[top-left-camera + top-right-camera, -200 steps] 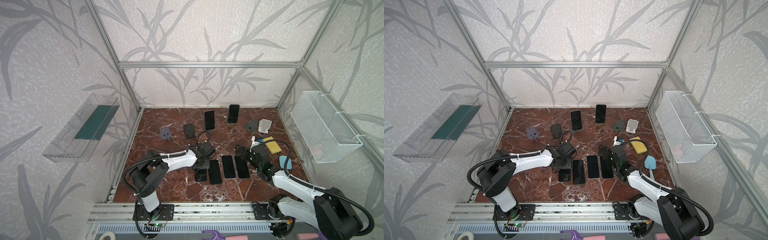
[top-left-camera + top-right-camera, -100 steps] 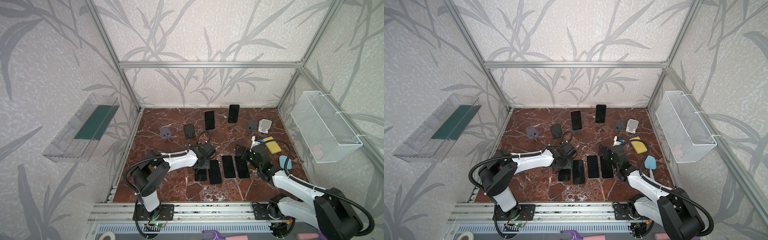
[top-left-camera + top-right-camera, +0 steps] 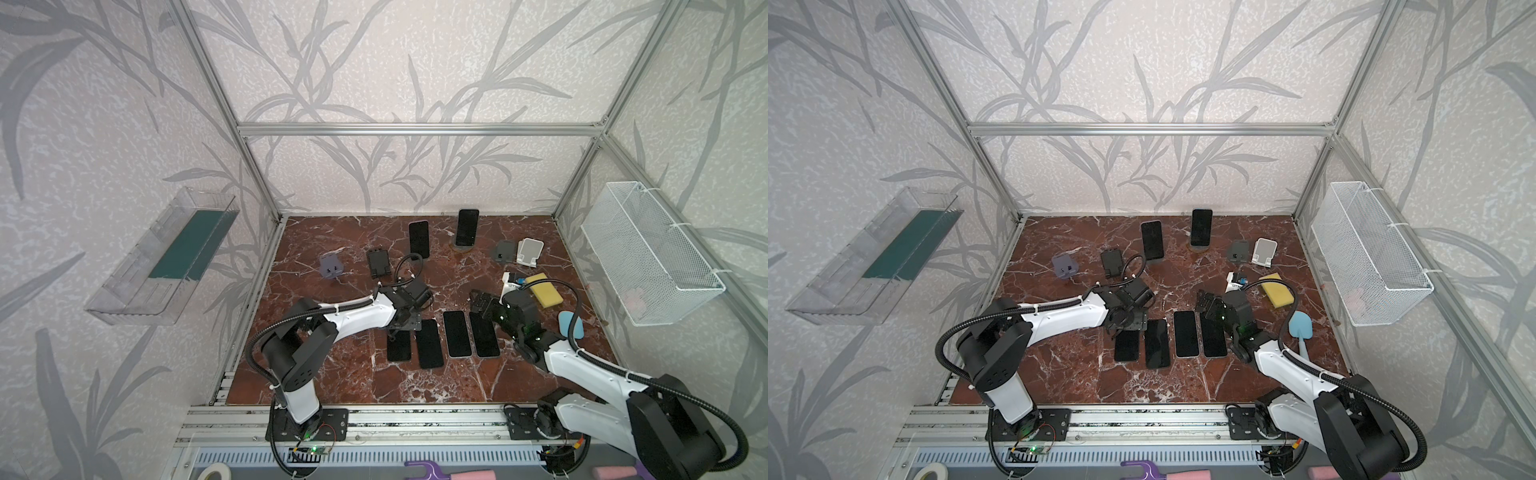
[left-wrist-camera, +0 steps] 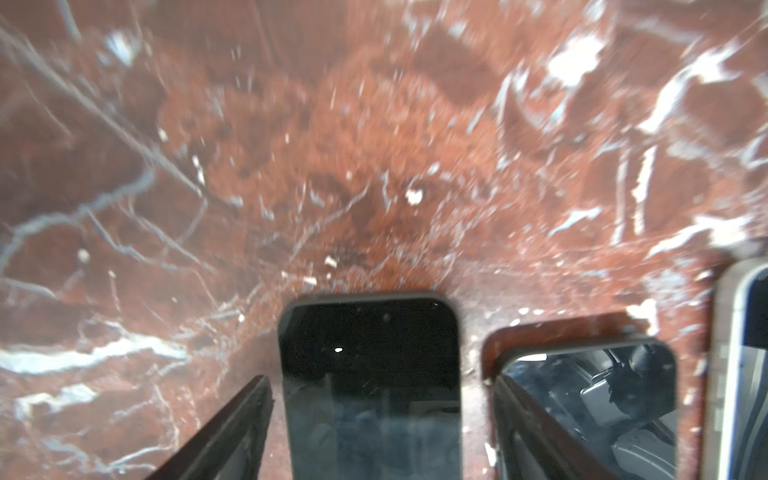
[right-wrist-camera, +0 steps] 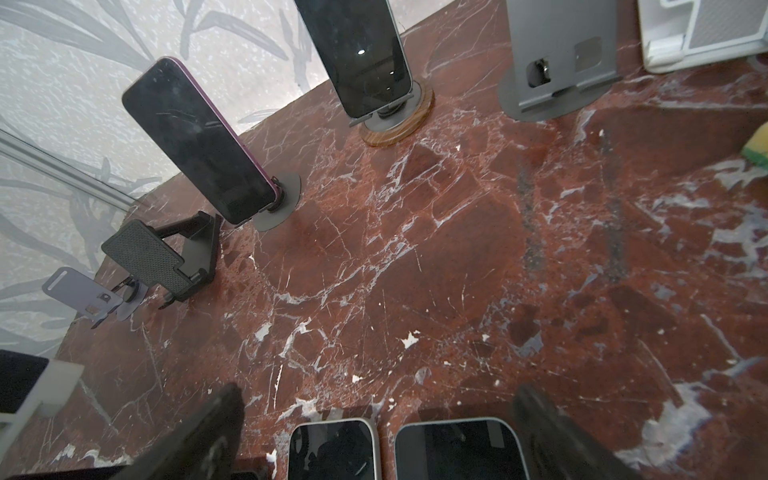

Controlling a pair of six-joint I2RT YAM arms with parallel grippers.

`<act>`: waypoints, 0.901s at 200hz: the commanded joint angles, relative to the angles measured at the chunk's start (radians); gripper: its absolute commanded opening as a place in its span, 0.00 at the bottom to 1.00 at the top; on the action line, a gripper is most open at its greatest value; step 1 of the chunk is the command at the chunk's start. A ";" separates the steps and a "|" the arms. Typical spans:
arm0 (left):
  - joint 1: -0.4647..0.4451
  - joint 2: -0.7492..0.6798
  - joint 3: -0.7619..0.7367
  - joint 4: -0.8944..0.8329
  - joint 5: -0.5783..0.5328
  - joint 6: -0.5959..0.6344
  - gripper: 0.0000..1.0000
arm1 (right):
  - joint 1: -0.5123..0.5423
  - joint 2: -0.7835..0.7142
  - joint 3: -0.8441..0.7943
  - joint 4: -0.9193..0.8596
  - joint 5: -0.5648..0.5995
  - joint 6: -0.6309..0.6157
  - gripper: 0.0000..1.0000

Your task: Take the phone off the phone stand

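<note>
I'm looking down at the red marble worktop (image 3: 457,382), with a wire basket (image 3: 648,253) on the wall past its right edge and a clear shelf (image 3: 166,257) on the wall past its left edge. The left arm (image 3: 353,320) reaches in from the front left corner and the right arm (image 3: 582,365) from the front right corner. Both are low over a row of four phones (image 3: 457,333) lying flat, side by side, between the middle and the front edge. My left claw (image 4: 380,380) sits over the far end of the end phone (image 4: 370,374), the one nearest the left edge. Its fingers (image 4: 237,428) stand apart with a sliver of marble showing on each side, so it grips nothing and that phone rests flat on the worktop, off any stand. My right claw (image 5: 380,390) is spread wide and empty above the far ends of the two phones at the row's right end. Near the back edge a purple-rimmed phone (image 5: 195,141) leans on a round grey stand (image 5: 278,203), and beside it a second dark phone (image 5: 357,54) leans on a wood-ringed stand (image 5: 399,120). A black stand (image 3: 378,264) and a lilac stand (image 3: 330,266) stand bare nearer the left edge, and a grey stand (image 3: 504,251) and a white stand (image 3: 530,250) by the back right corner. A yellow sponge (image 3: 546,289) and a blue spatula (image 3: 570,325) lie along the right edge.
</note>
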 commanded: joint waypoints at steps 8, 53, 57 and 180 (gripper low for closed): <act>0.010 -0.042 0.034 -0.060 -0.051 0.037 0.85 | 0.007 0.044 0.042 0.053 -0.093 -0.042 1.00; 0.031 -0.130 0.097 -0.152 -0.091 0.076 0.86 | 0.086 0.103 0.100 0.055 -0.135 -0.133 1.00; 0.034 -0.138 0.106 -0.161 -0.100 0.082 0.86 | 0.092 0.108 0.105 0.053 -0.136 -0.138 1.00; 0.249 0.016 0.381 -0.071 -0.282 0.220 1.00 | 0.105 0.130 0.119 0.022 -0.087 -0.166 0.99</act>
